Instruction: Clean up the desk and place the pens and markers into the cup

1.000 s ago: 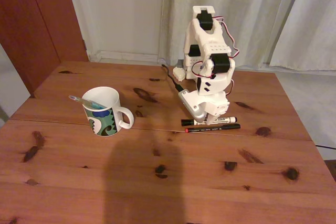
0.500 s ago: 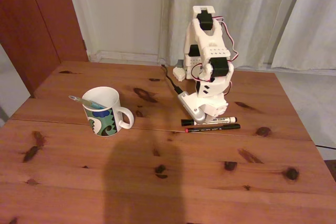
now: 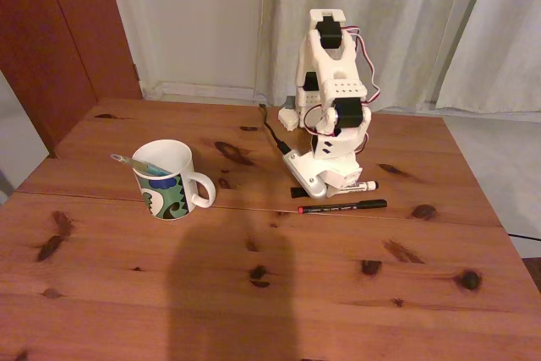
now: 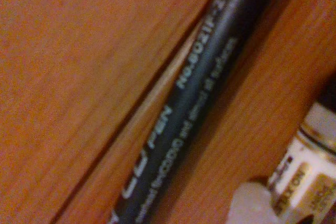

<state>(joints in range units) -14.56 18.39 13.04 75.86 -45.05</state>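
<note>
Fixed view: you've got the gripper (image 3: 325, 188) down at bench (image 3: 254, 293) level over the white marker (image 3: 362, 185), whose right end pokes out beside the arm. The thin black pen (image 3: 342, 205) lies just in front, near-parallel, apart from the gripper. The cup (image 3: 169, 179) sits well to the left w/ the green-teal pen (image 3: 128, 159) already sticking out of it. So one's in, two to go, and you're at the grasp step on the marker, by my read. Can't tell if the jaws are wide or narrow; arm body hides them.

Wrist view: blurry, very close. The black pen (image 4: 199, 93) runs diagonally along a plank seam; the marker (image 4: 304, 166) shows at the lower right corner. Gripper state unclear here too.

Next, prob.: confirm the close on the marker, lift clear, swing left to the cup.
</note>
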